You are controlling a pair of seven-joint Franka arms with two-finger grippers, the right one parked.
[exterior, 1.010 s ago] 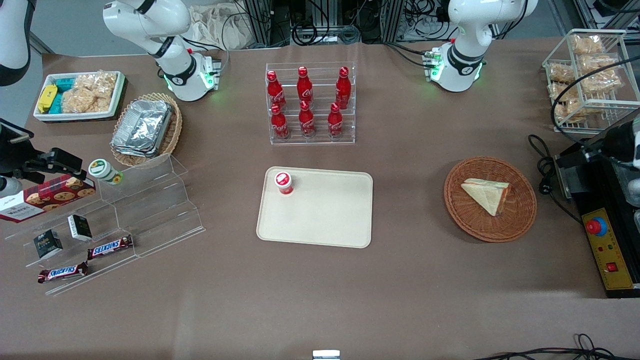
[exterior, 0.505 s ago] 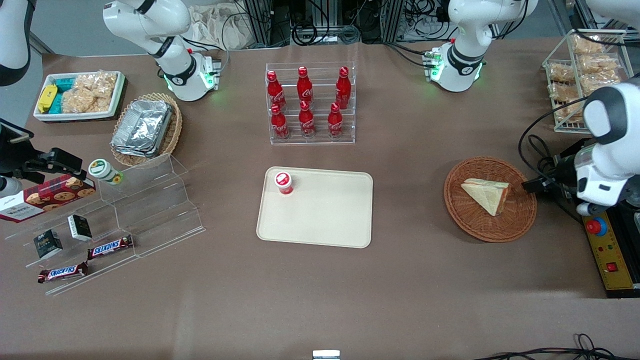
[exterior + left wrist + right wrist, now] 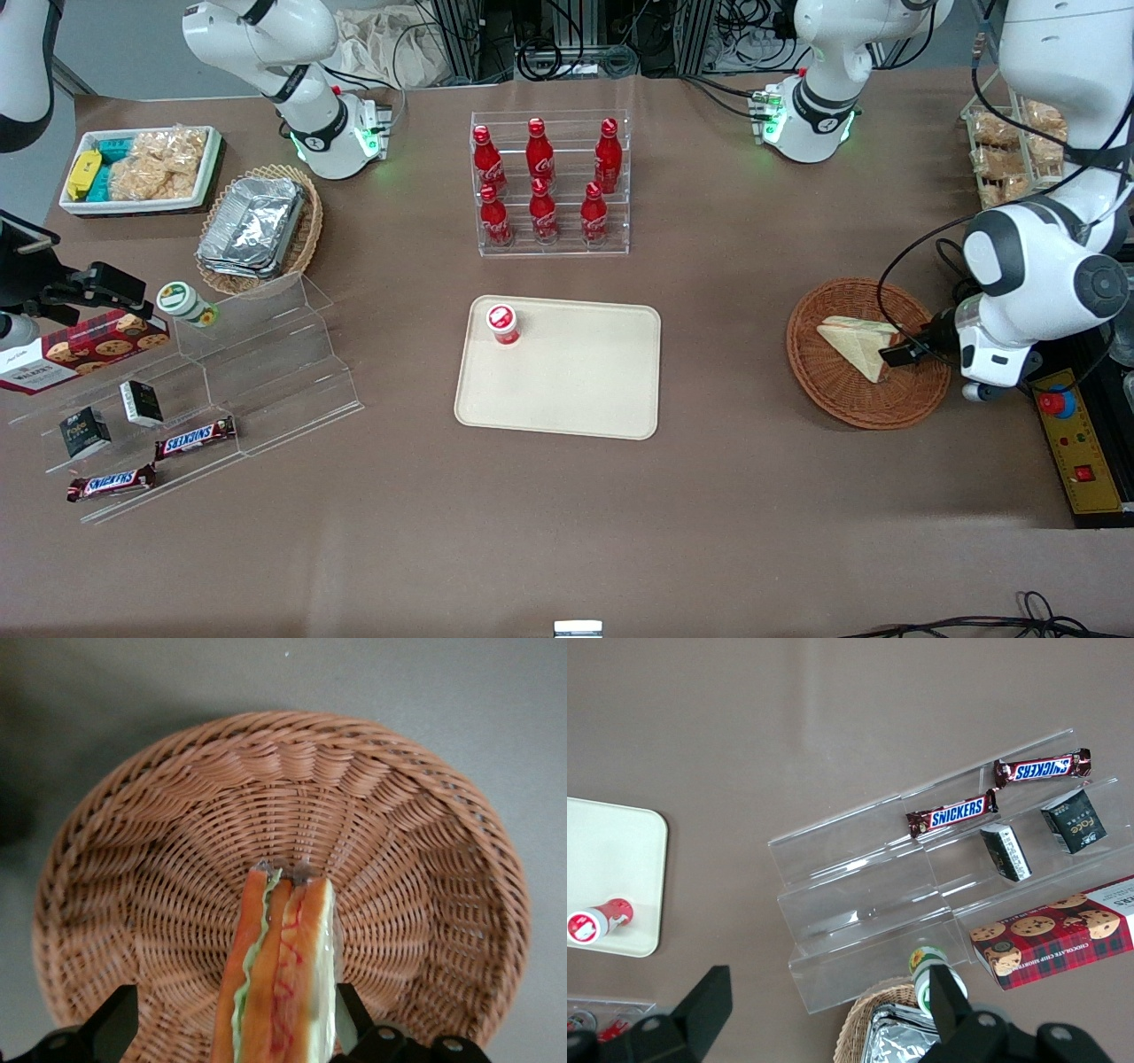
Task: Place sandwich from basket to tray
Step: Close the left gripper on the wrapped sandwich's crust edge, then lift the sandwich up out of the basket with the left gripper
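Your gripper (image 3: 232,1028) hangs wide open over the basket (image 3: 425,824), fingers (image 3: 113,1020) straddling the sandwich (image 3: 282,979) lying inside it; the tray (image 3: 567,390) sits well apart on the tabletop.

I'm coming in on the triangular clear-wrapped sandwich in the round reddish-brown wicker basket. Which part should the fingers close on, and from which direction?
Grip the triangular clear-wrapped sandwich across its two flat bread faces, near the cut edge with the orange-red filling. It stands on edge in the round reddish-brown wicker basket, its faces exposed. The gripper is open, one finger either side, so probably just keep coming from the working arm's end and close.
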